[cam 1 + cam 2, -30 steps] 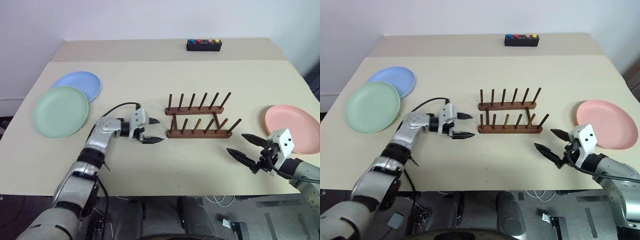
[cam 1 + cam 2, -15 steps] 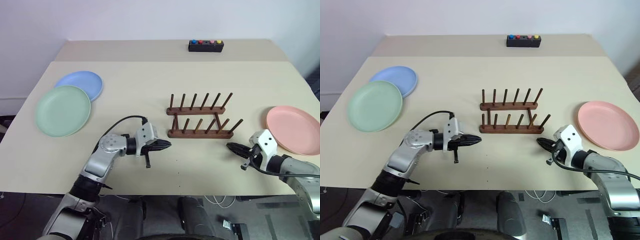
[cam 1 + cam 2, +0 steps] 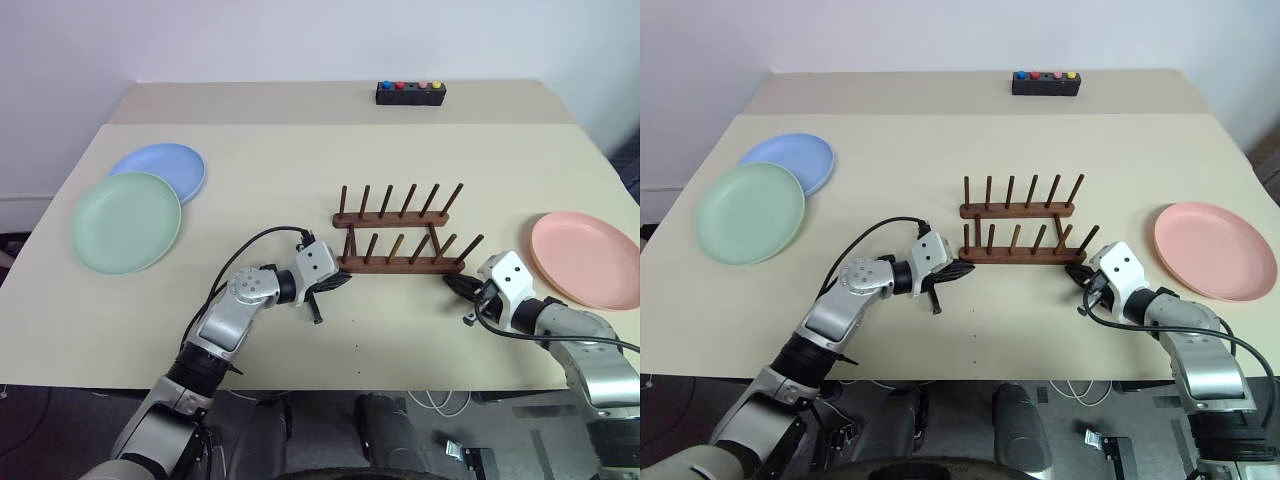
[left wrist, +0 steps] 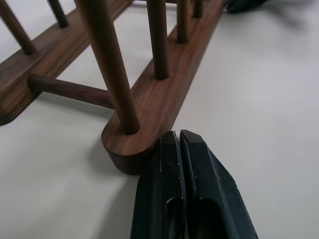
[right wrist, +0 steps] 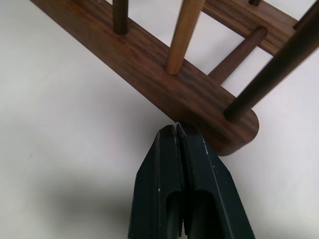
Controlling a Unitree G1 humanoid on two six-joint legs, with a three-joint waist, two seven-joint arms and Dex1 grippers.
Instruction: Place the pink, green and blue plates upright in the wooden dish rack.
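Both pincers (image 4: pixel 180 142) (image 5: pixel 177 130) closed, now touching rack (image 3: pixel 398 262) ends

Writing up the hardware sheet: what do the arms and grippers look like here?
Both arms are silver-grey metal with dark joint sections. Each wrist carries a white boxy housing, from which a black cable loops back along the forearm. The left gripper and right gripper each have two black, tapered fingers. No markings are readable.
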